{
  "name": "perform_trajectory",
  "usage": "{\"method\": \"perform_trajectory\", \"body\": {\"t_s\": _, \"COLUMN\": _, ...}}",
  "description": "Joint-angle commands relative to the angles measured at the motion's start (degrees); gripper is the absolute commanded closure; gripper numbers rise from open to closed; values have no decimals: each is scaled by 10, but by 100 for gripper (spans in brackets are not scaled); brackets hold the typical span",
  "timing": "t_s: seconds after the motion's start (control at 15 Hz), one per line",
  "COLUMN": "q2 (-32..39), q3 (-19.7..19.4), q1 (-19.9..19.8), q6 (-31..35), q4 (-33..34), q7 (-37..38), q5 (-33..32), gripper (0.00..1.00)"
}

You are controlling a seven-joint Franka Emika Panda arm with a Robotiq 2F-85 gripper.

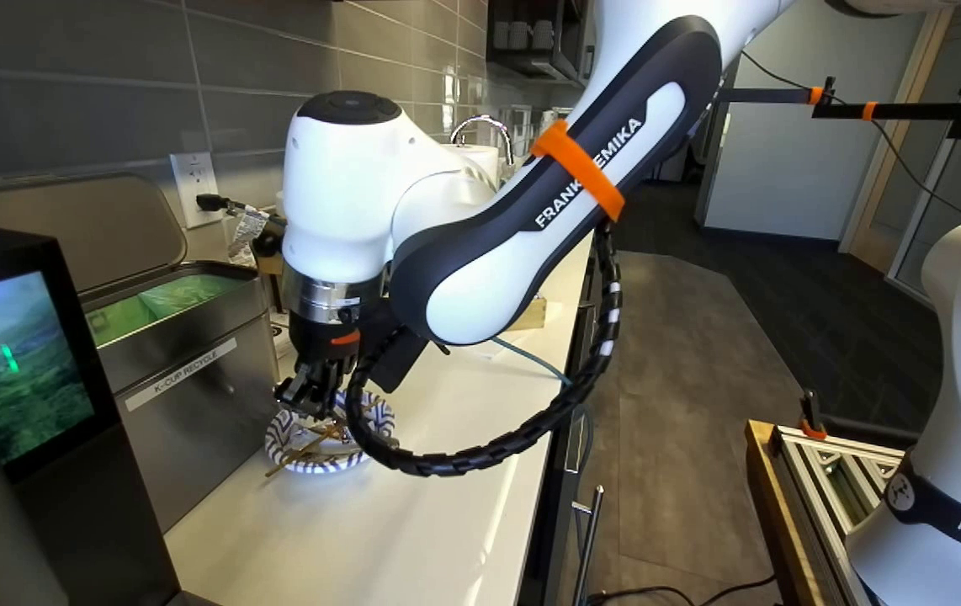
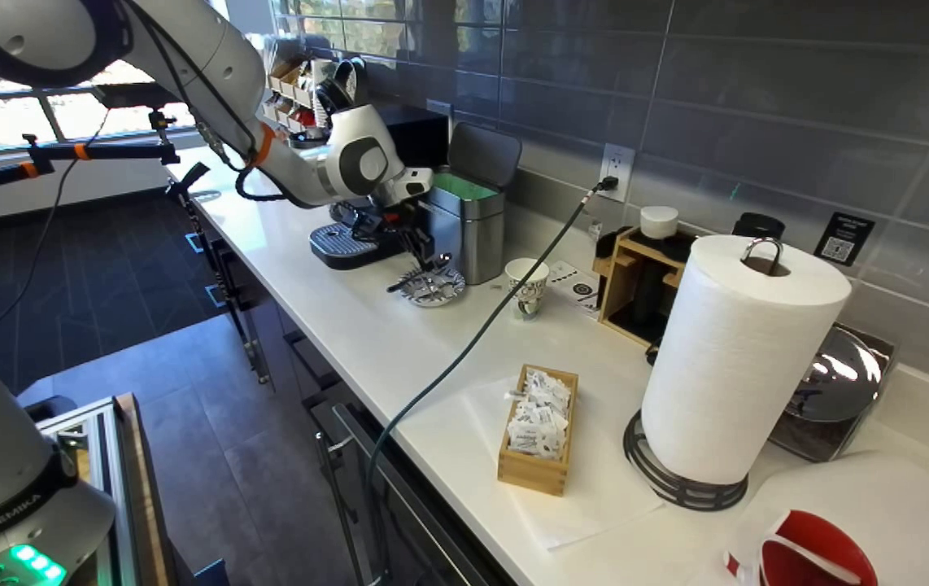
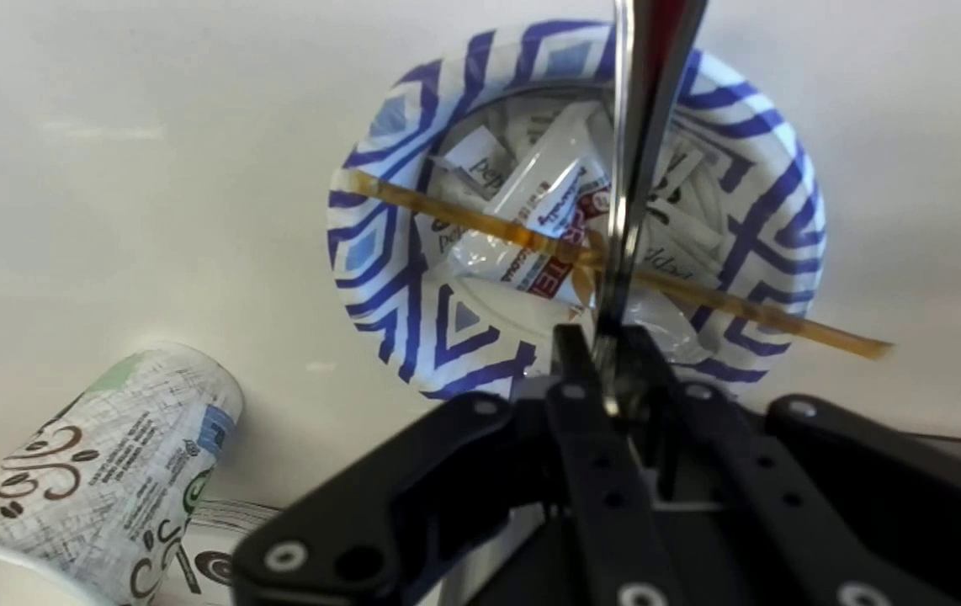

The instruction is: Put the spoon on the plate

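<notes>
The plate (image 3: 783, 194) is a round dish with a blue-and-white pattern, in the middle of the wrist view. It shows in both exterior views (image 1: 337, 465) (image 2: 440, 303) on the white counter. It holds several white packets (image 3: 531, 219), with a brown stirrer (image 3: 480, 220) lying across it. My gripper (image 3: 605, 345) points down over the plate's edge. Its fingers are closed on the shiny metal spoon (image 3: 634, 143), which stretches across above the plate to the picture's top edge, where its far end is cut off. In an exterior view the gripper (image 1: 312, 402) partly hides the plate.
A metal recycling bin (image 2: 485, 240) stands beside the plate, with a coffee machine (image 2: 346, 244) behind. A paper cup (image 2: 526, 285) is close by, also in the wrist view (image 3: 135, 454). A green cable (image 2: 464, 350) crosses the counter. A packet box (image 2: 536, 468) and paper towels (image 2: 737, 366) stand farther off.
</notes>
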Motion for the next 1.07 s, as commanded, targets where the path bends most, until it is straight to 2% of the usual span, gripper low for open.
{"method": "perform_trajectory", "body": {"t_s": 0.0, "q2": 1, "q3": -17, "q1": 19, "q6": -27, "q4": 7, "q7": 17, "q5": -12, "gripper": 53}}
{"method": "perform_trajectory", "body": {"t_s": 0.4, "q2": -35, "q3": -14, "q1": 21, "q6": -34, "q4": 3, "q7": 24, "q5": -4, "gripper": 7}}
{"method": "perform_trajectory", "body": {"t_s": 0.47, "q2": -52, "q3": -2, "q1": 12, "q6": -54, "q4": -2, "q7": 2, "q5": 14, "gripper": 1}}
{"method": "perform_trajectory", "body": {"t_s": 0.8, "q2": -147, "q3": 40, "q1": -44, "q6": -127, "q4": -31, "q7": -131, "q5": 93, "gripper": 0}}
{"method": "perform_trajectory", "body": {"t_s": 1.0, "q2": -210, "q3": 80, "q1": -101, "q6": -127, "q4": -60, "q7": -271, "q5": 242, "gripper": 0}}
